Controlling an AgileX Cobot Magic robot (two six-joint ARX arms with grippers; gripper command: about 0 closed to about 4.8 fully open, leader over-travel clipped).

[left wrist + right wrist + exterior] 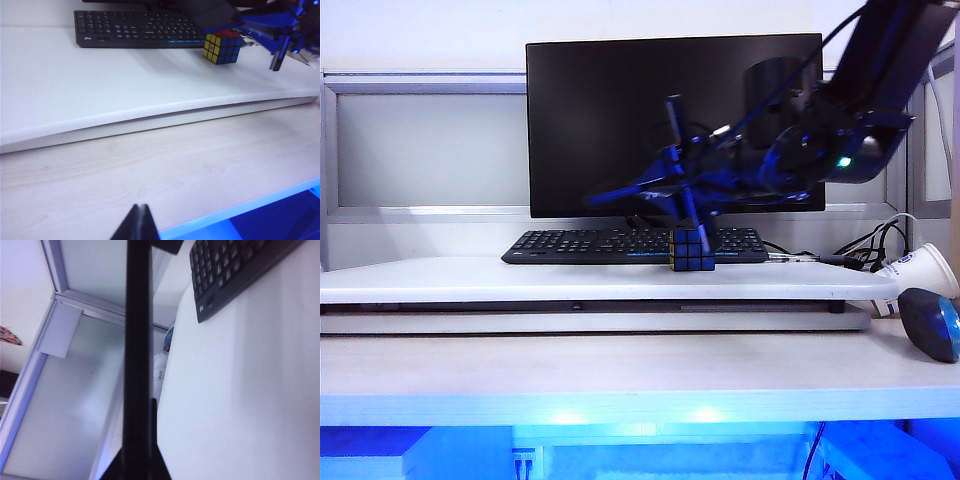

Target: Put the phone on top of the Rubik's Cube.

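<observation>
The phone (137, 355) sits nearest the right wrist camera, seen edge-on as a dark bar pinched at its lower end between the fingers of the right gripper (136, 460). In the exterior view that right gripper (682, 185) hangs just above the cube (692, 248), with the phone (685, 170) held nearly flat above the cube's top at about 12 o'clock. The cube rests on the raised white shelf (570, 280), just in front of the keyboard (600, 243). The risk is plain: let go while off centre, the phone would likely tip off the small top face and fall toward the keyboard or the shelf; it needs levelling and centring, since it is wider than the cube. A low sweep could also push the cube aside. The left gripper (138, 222) rests pressed together at 6 o'clock, well apart over the lower desk (165, 170).
</observation>
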